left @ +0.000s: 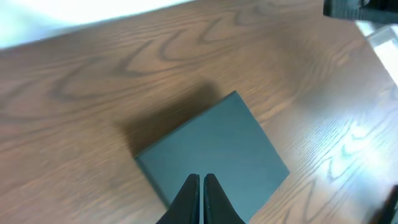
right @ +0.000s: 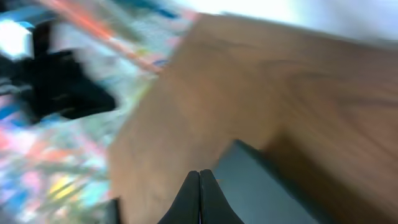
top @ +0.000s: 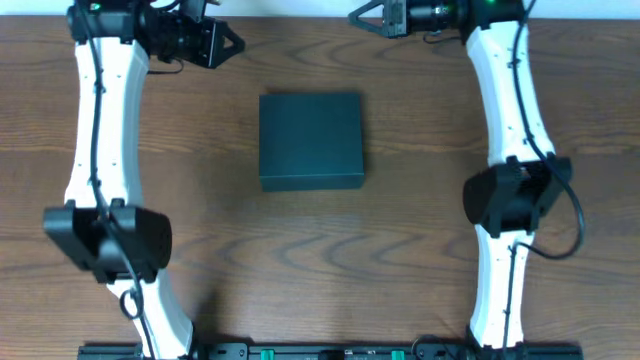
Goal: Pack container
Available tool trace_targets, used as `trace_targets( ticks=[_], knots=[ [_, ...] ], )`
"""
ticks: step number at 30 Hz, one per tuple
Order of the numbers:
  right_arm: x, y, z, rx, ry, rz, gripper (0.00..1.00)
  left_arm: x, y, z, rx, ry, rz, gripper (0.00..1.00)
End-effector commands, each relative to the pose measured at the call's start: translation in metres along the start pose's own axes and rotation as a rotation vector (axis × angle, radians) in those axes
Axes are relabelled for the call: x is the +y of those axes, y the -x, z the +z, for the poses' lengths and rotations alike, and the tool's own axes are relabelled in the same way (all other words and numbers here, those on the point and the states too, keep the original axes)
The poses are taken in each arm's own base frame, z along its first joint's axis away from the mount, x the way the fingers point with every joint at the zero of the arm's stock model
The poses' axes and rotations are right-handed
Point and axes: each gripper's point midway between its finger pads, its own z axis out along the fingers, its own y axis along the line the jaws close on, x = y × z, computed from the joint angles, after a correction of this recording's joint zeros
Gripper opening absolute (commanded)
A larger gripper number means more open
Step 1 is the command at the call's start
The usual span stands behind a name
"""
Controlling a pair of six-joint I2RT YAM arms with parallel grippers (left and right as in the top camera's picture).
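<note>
The container (top: 311, 140) is a square dark green-black box, lid closed, lying in the middle of the wooden table. It also shows in the left wrist view (left: 214, 155) and, blurred, in the right wrist view (right: 273, 186). My left gripper (top: 232, 43) is shut and empty at the far left, raised, away from the box; its fingers show in its own view (left: 201, 179). My right gripper (top: 360, 17) is shut and empty at the back edge of the table, just right of the middle; its fingers show in its own view (right: 199, 174). No snack packets are in view.
The wooden table (top: 320, 240) surrounds the box. Both white arms run down the left (top: 95, 150) and right (top: 510, 130) sides. The right wrist view shows a blurred colourful area (right: 56, 155) beyond the table's edge.
</note>
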Motion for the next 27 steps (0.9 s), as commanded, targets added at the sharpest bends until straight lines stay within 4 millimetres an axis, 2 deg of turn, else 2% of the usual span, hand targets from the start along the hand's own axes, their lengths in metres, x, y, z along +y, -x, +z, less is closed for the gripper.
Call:
trace_targets(
  ticks=[1,5,7,8,10,13,14,16,19,24,27],
  knots=[
    [0.008,0.014,-0.031,-0.052,-0.392,-0.087,0.02,-0.013,0.013,-0.038,-0.047,0.102,0.146,0.06],
    [0.03,0.02,-0.061,-0.099,-0.681,-0.163,0.02,-0.033,0.032,-0.073,-0.144,0.16,0.254,0.06],
    [0.056,0.034,-0.076,-0.162,-0.769,-0.264,0.02,-0.045,0.044,-0.09,-0.208,0.173,0.276,0.06],
    [0.073,0.042,-0.08,-0.201,-0.785,-0.32,0.02,-0.05,0.051,-0.099,-0.245,0.18,0.26,0.05],
    [0.119,0.066,-0.088,-0.314,-0.776,-0.473,0.01,-0.063,0.066,-0.12,-0.333,0.189,0.224,0.06],
    [0.171,0.09,-0.094,-0.449,-0.724,-0.614,0.01,-0.081,0.083,-0.143,-0.434,0.192,0.211,0.06],
    [0.185,0.097,-0.096,-0.491,-0.707,-0.644,0.02,-0.088,0.089,-0.15,-0.47,0.189,0.216,0.06],
    [0.198,0.102,-0.099,-0.533,-0.689,-0.664,0.02,-0.102,0.096,-0.161,-0.515,0.184,0.246,0.06],
    [0.198,0.092,-0.103,-0.497,-0.694,-0.649,0.01,-0.12,0.085,-0.163,-0.49,0.19,0.247,0.06],
    [0.193,0.028,-0.127,-0.343,-0.688,-0.579,0.02,-0.148,0.042,-0.169,-0.451,0.33,0.319,0.06],
    [0.192,-0.004,-0.145,-0.344,-0.709,-0.585,0.01,-0.162,0.015,-0.172,-0.503,0.394,0.348,0.06]
  ],
)
